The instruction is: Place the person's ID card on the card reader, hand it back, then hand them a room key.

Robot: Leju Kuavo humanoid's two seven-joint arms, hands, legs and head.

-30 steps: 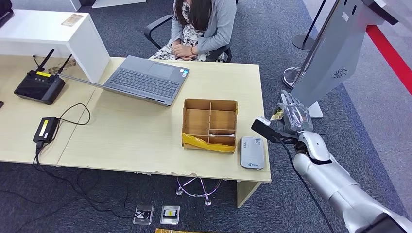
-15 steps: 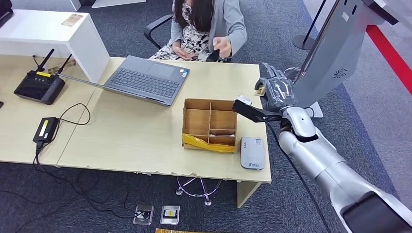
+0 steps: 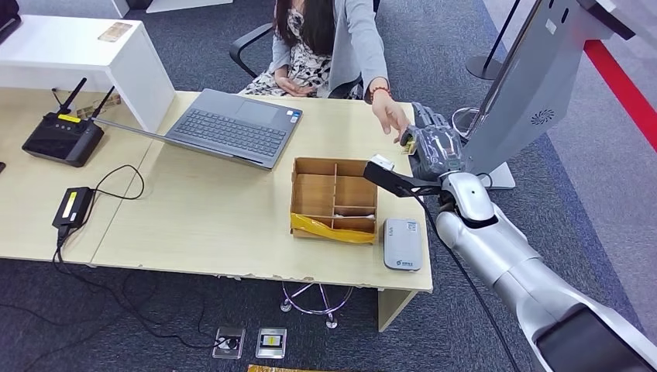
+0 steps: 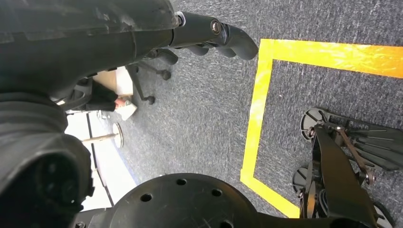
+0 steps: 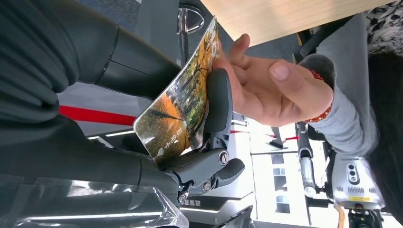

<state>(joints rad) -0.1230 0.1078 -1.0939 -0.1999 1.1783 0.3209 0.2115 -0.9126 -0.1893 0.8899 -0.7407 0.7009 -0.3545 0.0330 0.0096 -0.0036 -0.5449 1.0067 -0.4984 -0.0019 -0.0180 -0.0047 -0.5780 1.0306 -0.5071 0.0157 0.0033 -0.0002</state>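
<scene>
My right robot hand (image 3: 434, 146) pinches the autumn-printed card (image 5: 183, 99); the person's hand (image 5: 266, 83) touches it, gripping it perhaps.

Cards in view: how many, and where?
1. The card is held by the right hand over the desk's far right corner, with the person's hand touching it. The box may hide others.
</scene>
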